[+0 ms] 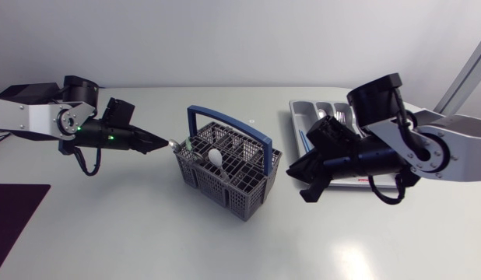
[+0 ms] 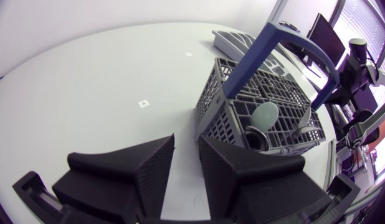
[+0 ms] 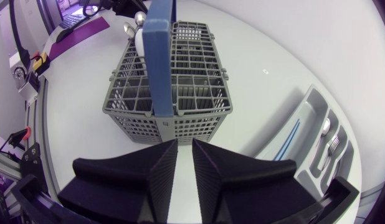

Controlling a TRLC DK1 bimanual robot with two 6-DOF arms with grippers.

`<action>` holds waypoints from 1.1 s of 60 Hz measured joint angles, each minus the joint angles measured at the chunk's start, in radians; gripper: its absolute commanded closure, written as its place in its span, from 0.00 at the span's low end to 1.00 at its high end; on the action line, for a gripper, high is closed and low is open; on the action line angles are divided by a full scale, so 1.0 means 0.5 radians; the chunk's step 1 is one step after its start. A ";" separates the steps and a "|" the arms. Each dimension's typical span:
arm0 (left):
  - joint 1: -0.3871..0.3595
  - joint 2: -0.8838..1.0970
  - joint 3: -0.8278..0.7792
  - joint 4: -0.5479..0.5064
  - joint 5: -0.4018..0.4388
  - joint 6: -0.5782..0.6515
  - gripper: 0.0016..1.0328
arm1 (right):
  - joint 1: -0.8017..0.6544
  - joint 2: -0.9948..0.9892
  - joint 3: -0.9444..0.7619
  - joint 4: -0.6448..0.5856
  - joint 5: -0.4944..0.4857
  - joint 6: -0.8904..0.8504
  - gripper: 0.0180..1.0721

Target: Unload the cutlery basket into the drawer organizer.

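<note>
Worktop (image 1: 147,233), one moment.

- Cutlery basket (image 1: 217,185): grey mesh, upright near the middle of the worktop, between the two arms. Its blue handle (image 1: 225,118) arches over it.
- Basket contents: a pale spoon (image 1: 215,158) stands bowl-up in a compartment on the left arm's side. A shiny metal utensil end (image 1: 173,144) shows at the corner nearest the left arm. Other contents can't be made out through the mesh.
- Drawer organizer (image 1: 318,107): light grey, lies at the far right of the worktop, partly covered by the right arm. It is just beside the basket but apart from it. A fork (image 1: 339,117) lies in one slot and a blue strip (image 1: 303,138) in the slot nearest the basket.
- Left gripper (image 1: 161,144): tilted down, pointing at the basket's left corner and just short of it. Jaws nearly together with a narrow slit between them, nothing held.
- Right gripper (image 1: 307,180): low beside the basket's right end, aimed along the handle line. Jaws show a thin gap, nothing held.
</note>
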 measured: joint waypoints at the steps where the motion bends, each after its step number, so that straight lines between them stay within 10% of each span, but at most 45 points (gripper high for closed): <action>1: -0.008 0.011 0.000 -0.001 0.002 0.002 0.81 | 0.000 0.019 0.000 0.009 0.000 0.008 0.80; 66: 0.023 -0.113 -0.299 -0.115 0.289 0.250 0.80 | 0.063 0.924 0.579 0.336 0.160 0.224 0.80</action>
